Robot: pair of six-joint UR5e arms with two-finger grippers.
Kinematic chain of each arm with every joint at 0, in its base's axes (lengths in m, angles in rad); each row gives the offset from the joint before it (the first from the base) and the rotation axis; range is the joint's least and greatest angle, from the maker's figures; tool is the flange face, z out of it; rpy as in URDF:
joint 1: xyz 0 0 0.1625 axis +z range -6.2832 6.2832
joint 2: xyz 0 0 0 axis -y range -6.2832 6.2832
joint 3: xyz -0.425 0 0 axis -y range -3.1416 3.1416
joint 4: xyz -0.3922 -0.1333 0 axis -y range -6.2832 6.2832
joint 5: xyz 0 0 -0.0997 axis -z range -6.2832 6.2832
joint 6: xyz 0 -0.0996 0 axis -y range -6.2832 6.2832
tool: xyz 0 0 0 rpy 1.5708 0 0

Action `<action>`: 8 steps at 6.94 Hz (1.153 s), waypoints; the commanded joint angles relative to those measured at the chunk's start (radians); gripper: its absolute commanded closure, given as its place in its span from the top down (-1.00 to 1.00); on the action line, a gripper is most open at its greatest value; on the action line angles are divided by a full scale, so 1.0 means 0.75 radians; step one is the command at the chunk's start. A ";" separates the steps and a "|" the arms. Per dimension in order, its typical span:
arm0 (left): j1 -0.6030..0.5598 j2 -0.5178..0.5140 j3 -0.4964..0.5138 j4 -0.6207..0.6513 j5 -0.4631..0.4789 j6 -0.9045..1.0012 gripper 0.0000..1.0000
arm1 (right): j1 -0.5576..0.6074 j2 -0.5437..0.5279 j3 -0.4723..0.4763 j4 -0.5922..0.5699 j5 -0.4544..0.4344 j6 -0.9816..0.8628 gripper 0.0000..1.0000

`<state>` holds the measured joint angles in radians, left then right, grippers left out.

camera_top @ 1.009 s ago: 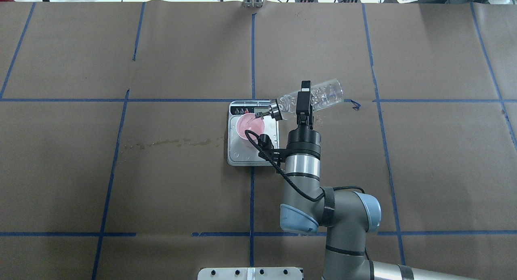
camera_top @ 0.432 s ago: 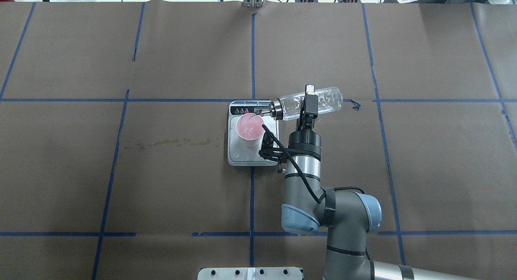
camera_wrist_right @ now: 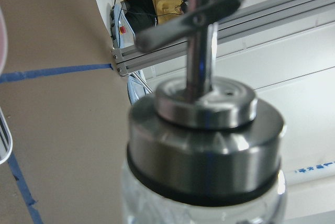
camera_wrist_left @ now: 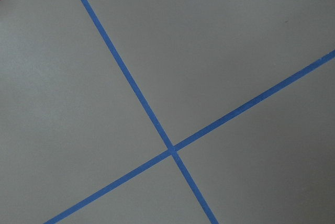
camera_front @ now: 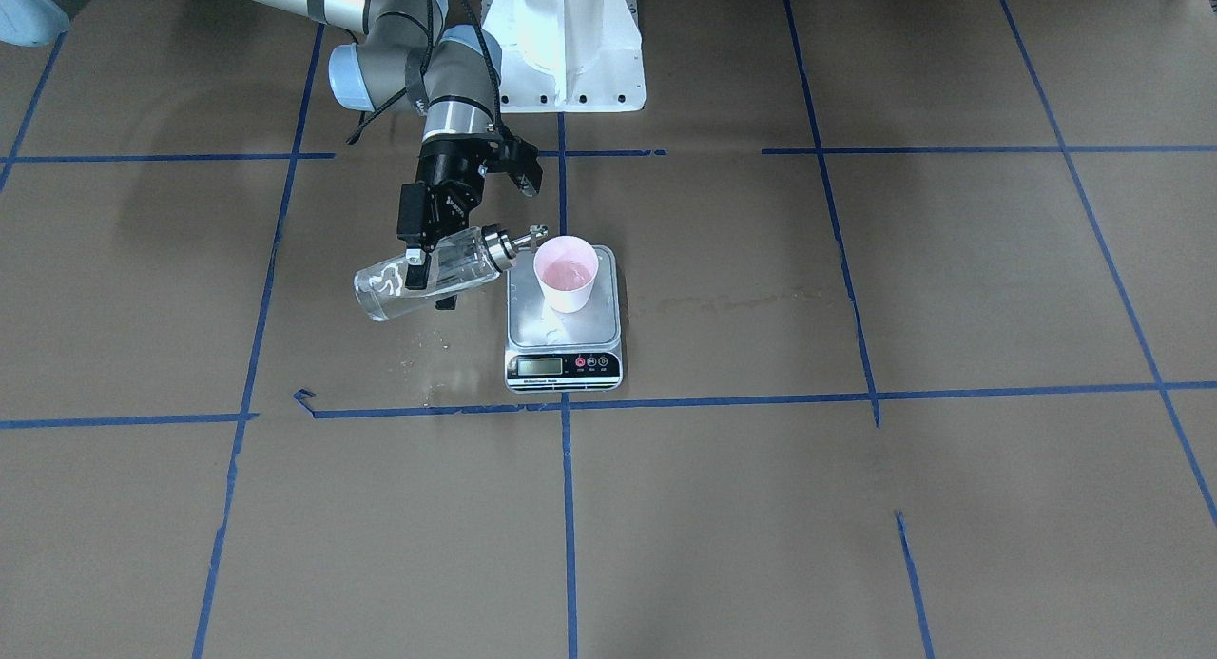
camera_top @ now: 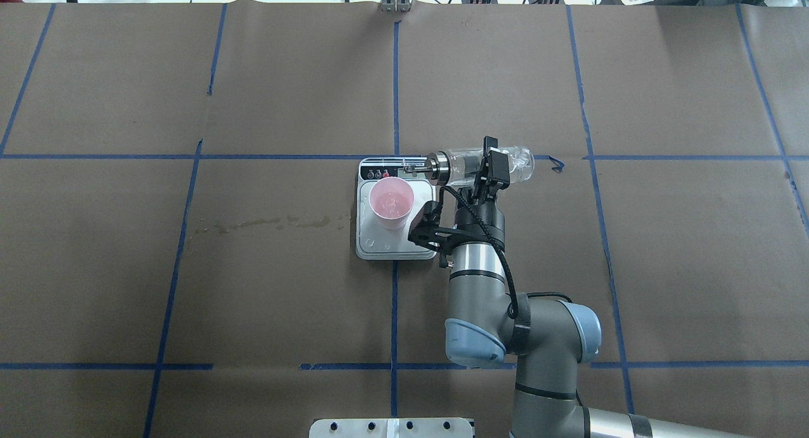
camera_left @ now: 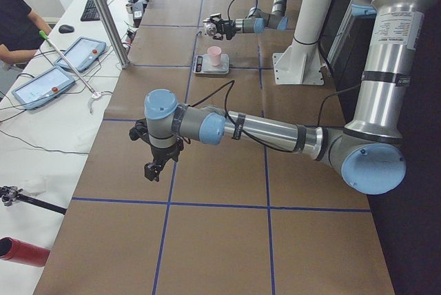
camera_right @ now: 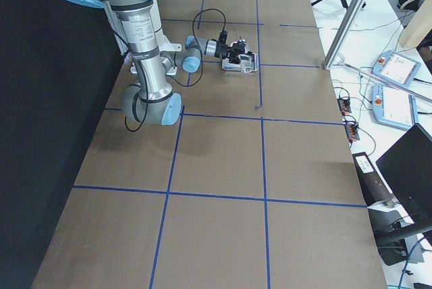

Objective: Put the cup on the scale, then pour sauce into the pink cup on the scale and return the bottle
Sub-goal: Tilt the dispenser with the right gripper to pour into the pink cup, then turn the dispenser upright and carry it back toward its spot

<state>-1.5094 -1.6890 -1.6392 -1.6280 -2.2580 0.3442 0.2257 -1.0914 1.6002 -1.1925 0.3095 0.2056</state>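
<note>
Two fingers of right gripper (camera_top: 488, 165) pinched on the bottle (camera_top: 456, 165) at mid-body; held nearly level above the paper (camera_top: 284, 97), spout end slightly higher, aimed at the cup (camera_top: 392, 204), tip beside its rim. Cup upright on the scale (camera_top: 379, 247) platform. Well apart, over the paper, left gripper (camera_left: 153, 169): spread wide.

Right claw (camera_top: 491, 164) holds bottle (camera_top: 461, 165) sideways near cup (camera_top: 392, 203) on scale (camera_top: 385, 245).
</note>
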 commanded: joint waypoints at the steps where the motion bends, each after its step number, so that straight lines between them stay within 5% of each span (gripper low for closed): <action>1: 0.000 -0.004 -0.001 0.001 0.000 -0.003 1.00 | 0.006 -0.117 0.002 0.391 0.104 0.043 -1.00; 2: 0.000 -0.004 -0.003 0.001 0.000 -0.003 1.00 | 0.010 -0.176 0.000 0.545 0.131 0.047 -1.00; 5: 0.000 -0.008 -0.017 0.001 0.000 -0.011 1.00 | 0.098 -0.295 0.065 0.628 0.329 0.535 -1.00; 8: 0.000 -0.010 -0.038 0.003 0.000 -0.011 1.00 | 0.184 -0.504 0.098 0.878 0.493 0.625 -1.00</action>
<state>-1.5096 -1.6954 -1.6638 -1.6266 -2.2576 0.3361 0.3384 -1.4236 1.6681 -0.5922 0.6331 0.6360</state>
